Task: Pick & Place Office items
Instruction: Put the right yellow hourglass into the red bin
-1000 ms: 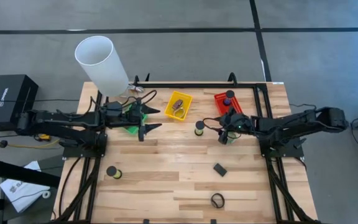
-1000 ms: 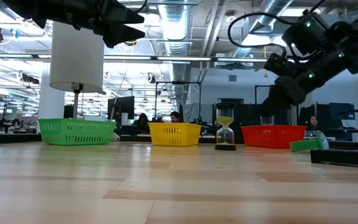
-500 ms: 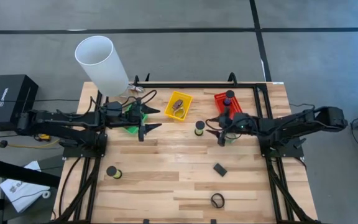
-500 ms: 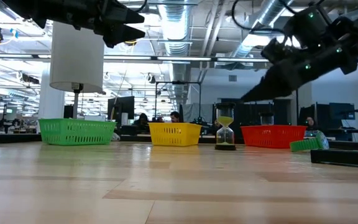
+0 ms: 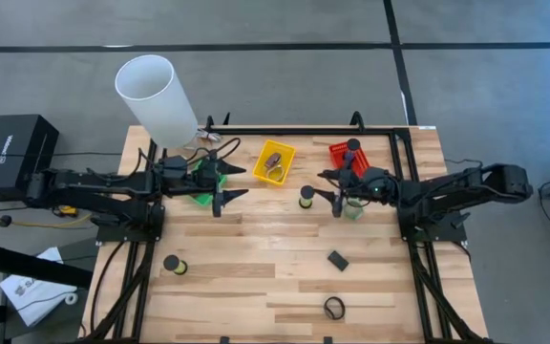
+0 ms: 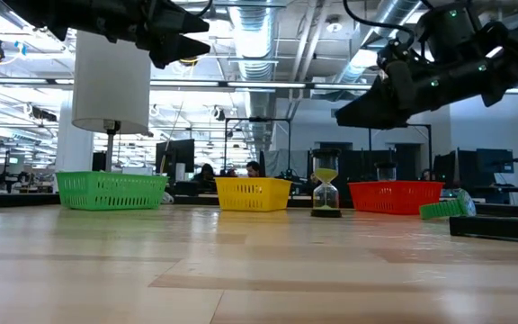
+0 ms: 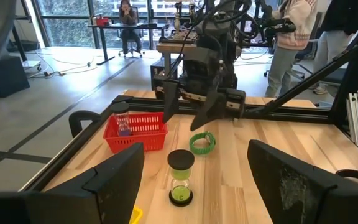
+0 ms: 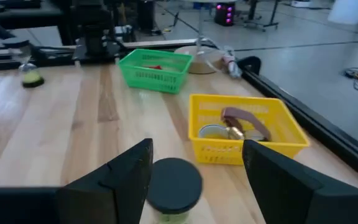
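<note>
Nearest me, a black ring (image 5: 333, 308) lies flat by the front edge of the tabletop (image 5: 256, 277), with a dark clip (image 5: 338, 259) just behind it and a black-capped hourglass (image 5: 173, 264) off toward the left side. Further back, I see my right end effector (image 5: 328, 195) spread wide and empty, hovering beside a second hourglass (image 5: 306, 197); a green ring (image 7: 202, 143) lies under that arm. My left end effector (image 5: 225, 183) is spread too, over the green basket (image 5: 202, 198). Beyond stand the yellow basket (image 5: 275, 162) and red basket (image 5: 344, 154), each holding items.
</note>
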Robot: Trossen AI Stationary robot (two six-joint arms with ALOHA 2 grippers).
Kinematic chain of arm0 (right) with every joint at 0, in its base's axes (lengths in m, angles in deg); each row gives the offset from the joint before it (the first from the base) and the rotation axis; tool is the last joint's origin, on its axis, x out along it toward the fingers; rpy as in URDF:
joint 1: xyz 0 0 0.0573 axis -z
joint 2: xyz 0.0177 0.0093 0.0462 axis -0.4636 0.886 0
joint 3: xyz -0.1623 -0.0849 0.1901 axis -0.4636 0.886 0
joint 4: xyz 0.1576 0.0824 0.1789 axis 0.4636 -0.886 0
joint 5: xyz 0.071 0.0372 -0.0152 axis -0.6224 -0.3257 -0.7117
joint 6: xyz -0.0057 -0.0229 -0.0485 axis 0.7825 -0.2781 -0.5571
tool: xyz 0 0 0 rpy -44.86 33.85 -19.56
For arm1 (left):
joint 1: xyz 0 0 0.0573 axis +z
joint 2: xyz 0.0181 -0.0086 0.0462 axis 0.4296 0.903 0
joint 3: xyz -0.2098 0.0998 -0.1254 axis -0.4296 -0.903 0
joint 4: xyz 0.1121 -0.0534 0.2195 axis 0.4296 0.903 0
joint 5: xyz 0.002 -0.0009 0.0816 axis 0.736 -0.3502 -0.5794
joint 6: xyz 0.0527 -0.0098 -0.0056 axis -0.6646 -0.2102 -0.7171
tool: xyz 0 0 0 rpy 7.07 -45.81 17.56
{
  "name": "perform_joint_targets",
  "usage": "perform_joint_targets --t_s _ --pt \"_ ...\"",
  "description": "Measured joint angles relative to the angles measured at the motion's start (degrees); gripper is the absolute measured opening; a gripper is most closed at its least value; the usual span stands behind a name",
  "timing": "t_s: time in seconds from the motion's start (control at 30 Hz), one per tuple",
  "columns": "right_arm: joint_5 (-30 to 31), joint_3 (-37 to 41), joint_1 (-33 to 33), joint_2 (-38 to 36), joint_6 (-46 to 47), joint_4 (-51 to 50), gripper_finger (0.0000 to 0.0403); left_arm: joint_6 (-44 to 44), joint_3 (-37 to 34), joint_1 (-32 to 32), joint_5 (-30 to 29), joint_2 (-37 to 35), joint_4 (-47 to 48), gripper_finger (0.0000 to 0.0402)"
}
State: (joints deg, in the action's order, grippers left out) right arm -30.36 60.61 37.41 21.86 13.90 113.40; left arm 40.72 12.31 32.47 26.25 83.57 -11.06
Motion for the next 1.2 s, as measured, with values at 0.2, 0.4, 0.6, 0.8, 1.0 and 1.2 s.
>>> perform_joint_targets --t_s 0.2,0.4,0.6,0.8,1.0,1.2 --pt "1.5 0.0 1.7 0.0 5.7 -0.1 0.024 0.0 0.0 0.0 0.0 0.0 -0.4 0.0282" --pt "-3.2 0.0 1.2 0.0 0.9 1.8 0.024 0.0 0.0 0.0 0.0 0.0 -0.6 0.0282" --pt "-4.2 0.0 0.8 0.0 -3.0 3.9 0.024 0.0 0.0 0.0 0.0 0.0 -1.1 0.0282" --pt "-4.6 -0.7 0.7 2.9 -0.7 7.4 0.024 0.0 0.0 0.0 0.0 0.0 -2.0 0.0282" --pt "-4.6 -7.0 1.0 7.6 -4.5 0.7 0.024 0.0 0.0 0.0 0.0 0.0 -2.3 0.0282" --pt "-4.6 -15.9 0.7 7.6 -6.1 -21.1 0.024 0.4 0.0 0.0 0.0 0.0 -2.3 0.0282"
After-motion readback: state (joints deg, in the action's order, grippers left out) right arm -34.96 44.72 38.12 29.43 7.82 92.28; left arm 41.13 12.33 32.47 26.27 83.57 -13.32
